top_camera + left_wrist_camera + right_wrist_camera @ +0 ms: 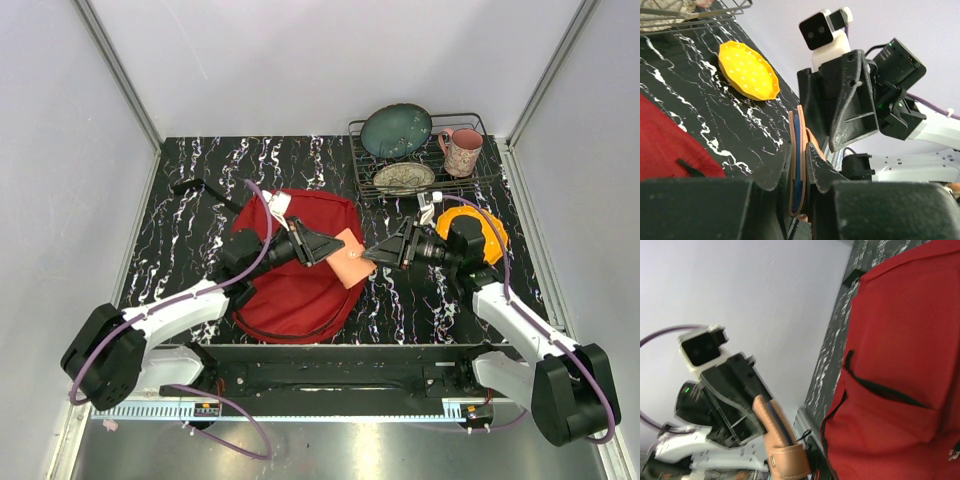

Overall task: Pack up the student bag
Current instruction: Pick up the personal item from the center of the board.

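- Top view: the student bag (300,290) lies flat on the black marbled table (200,230), left of centre, with its near edge close to the arm bases.
- Above the bag's right edge the left gripper (335,250) reaches in from the left, clamped on a tan pouch (352,262).
- The right gripper (378,254) comes in from the right and meets the pouch's right edge. From up here I cannot tell whether its jaws grip or have let go.
- At the far right stands a wire rack (494,165) with a teal bowl (396,130), a pink mug (461,152) and a patterned plate (404,178).
- A yellow plate (490,240) sits under the right arm.
- Left wrist view: the left gripper (800,175) has its 2 fingers (775,172) squeezed tight on the tan pouch (799,135), which stands on edge with a blue stripe showing.
- The right gripper (840,120) sits right at the pouch's far end. Its jaw state is unclear.
- The yellow plate (747,70) lies flat on the table, and a corner of the student bag (670,150) shows at the lower left.
- Right wrist view: the student bag (900,340) fills the right side, with the slit of its front pocket (880,390) showing.
- The left gripper (747,415) faces the camera with the tan pouch (775,435) pinched in its jaws.
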Motion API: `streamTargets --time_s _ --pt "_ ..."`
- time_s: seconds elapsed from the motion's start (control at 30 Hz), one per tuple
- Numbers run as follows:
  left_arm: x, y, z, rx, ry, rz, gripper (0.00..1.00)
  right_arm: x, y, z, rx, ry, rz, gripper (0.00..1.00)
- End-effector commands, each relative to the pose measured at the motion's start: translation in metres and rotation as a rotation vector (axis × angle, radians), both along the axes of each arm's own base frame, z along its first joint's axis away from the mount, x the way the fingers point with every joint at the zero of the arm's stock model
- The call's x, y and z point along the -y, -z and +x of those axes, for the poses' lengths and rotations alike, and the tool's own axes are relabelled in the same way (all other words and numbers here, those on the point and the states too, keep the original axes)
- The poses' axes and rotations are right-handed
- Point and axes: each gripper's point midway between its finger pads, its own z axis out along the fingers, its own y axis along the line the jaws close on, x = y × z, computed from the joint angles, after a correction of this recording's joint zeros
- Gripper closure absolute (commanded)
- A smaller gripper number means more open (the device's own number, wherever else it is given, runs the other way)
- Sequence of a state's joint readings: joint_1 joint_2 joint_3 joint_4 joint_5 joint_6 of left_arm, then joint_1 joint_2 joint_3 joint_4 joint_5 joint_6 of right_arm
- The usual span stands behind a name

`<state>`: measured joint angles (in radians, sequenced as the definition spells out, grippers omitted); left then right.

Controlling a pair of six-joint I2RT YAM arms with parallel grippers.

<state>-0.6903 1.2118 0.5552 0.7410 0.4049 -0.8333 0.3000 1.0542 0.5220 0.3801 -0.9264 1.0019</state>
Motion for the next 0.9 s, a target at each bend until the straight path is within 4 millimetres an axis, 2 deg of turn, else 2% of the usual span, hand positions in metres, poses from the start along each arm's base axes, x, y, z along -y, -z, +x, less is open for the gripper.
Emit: streamTargets --time_s 0.0,0.03,0.07,0.1,0.17,0.2,0.23,0.3,0.37,0.43,0.63,0.7,0.87 --pt "-0.026 -0.035 0.009 0.07 -0.16 -0.063 1.0 0.005 -0.001 0.027 0.008 0.14 -0.058 0.33" --pt "-0.035 -0.028 0.013 0.046 -0.215 -0.041 1.0 0.007 0.003 0.029 -0.01 0.159 -0.075 0.24" --pt "-0.052 -0.02 0.024 0.023 -0.329 -0.034 1.0 0.008 0.003 0.03 -0.014 0.176 -0.074 0.21" --pt "-0.067 -0.033 0.021 0.042 -0.383 -0.067 1.0 0.008 0.006 0.032 -0.022 0.195 -0.073 0.19" --pt "-0.093 -0.024 0.028 0.019 -0.511 -0.054 1.0 0.006 0.003 0.035 -0.034 0.211 -0.043 0.07" --pt "-0.106 -0.037 0.024 0.039 -0.544 -0.087 1.0 0.005 0.004 0.037 -0.035 0.222 -0.042 0.06" --pt "-0.113 -0.032 0.025 0.025 -0.576 -0.07 1.0 0.002 0.002 0.038 -0.029 0.221 -0.037 0.06" --pt "-0.128 -0.039 0.024 0.033 -0.631 -0.081 1.0 -0.01 -0.001 0.035 -0.02 0.195 -0.033 0.05" --pt "-0.134 -0.037 0.025 0.024 -0.655 -0.075 1.0 -0.029 -0.003 0.029 -0.013 0.143 -0.026 0.05" --pt "-0.136 -0.038 0.024 0.018 -0.664 -0.084 1.0 -0.043 -0.009 0.031 0.004 0.125 -0.01 0.05" --pt "-0.134 -0.026 0.024 -0.007 -0.654 -0.065 1.0 -0.077 -0.025 0.021 0.044 0.044 0.066 0.05" --pt "-0.132 -0.023 0.024 -0.013 -0.649 -0.067 1.0 -0.084 -0.03 0.021 0.057 0.037 0.076 0.04" --pt "-0.125 -0.024 0.021 -0.02 -0.605 -0.086 1.0 -0.096 -0.025 0.025 0.039 0.043 0.071 0.04"
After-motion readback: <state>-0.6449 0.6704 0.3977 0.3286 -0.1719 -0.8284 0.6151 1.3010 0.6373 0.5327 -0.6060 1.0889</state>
